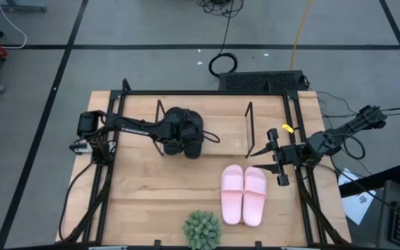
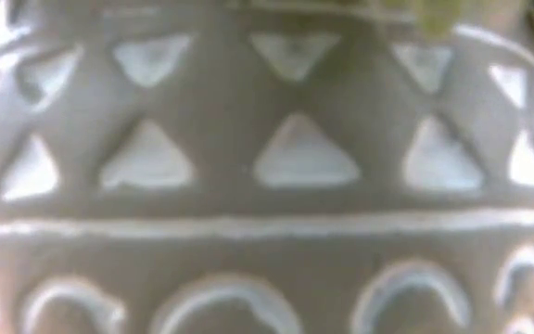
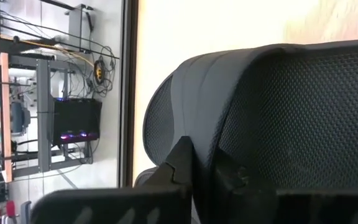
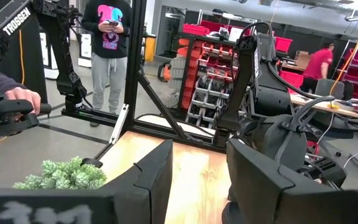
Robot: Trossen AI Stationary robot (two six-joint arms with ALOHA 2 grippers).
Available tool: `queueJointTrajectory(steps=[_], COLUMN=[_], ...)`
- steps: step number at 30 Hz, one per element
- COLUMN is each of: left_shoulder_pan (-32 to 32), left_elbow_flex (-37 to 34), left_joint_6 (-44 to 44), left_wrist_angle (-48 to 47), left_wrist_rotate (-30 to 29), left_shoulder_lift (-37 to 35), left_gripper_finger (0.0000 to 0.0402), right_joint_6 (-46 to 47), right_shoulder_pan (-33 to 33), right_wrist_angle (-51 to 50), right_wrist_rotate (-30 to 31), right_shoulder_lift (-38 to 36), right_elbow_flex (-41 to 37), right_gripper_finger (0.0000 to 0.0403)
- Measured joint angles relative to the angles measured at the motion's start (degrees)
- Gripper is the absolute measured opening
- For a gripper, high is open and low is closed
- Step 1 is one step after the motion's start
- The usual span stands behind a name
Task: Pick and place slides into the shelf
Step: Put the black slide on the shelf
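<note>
Black slides (image 1: 194,142) show as one dark mass at the left end of the shelf (image 1: 214,128), next to its left wire frame (image 1: 160,118). My left gripper (image 1: 179,133) reaches in from the table's left and sits right over them. In the left wrist view, a black slide (image 3: 278,106) with a mesh surface fills the frame in front of my left gripper (image 3: 204,177). The pink pair (image 1: 243,194) lies side by side, soles down, on the table in front of the shelf. My right gripper (image 1: 278,158) waits open at the table's right edge. My left gripper is shut on a black slide. Its fingers (image 3: 180,163) close on the slide's dark edge (image 3: 197,134) beside the mesh part. The gripper's own body hides the exact spot in the high view. The fingers slant down from the table's left.
A potted plant (image 1: 202,229) stands at the near edge, left of the pink pair. Its patterned pot (image 2: 267,167) blocks the whole low view. The shelf's right wire frame (image 1: 248,128) stands near my right gripper. People (image 4: 109,37) are in the room beyond.
</note>
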Motion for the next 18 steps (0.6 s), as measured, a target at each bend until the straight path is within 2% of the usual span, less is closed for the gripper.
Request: queueJointTrajectory(steps=[18], left_shoulder_pan=[0.57], left_elbow_flex=[0.00], left_joint_6=[-3.04], left_wrist_angle=[-0.70], left_wrist_rotate=[-0.76], left_shoulder_lift=[0.00], left_gripper_finger=[0.0080], right_joint_6=[-0.02], right_shoulder_pan=[0.00], right_wrist_angle=[0.00], right_wrist_rotate=[-0.06], right_shoulder_lift=[0.00], right_elbow_flex=[0.00], right_gripper_finger=[0.0144])
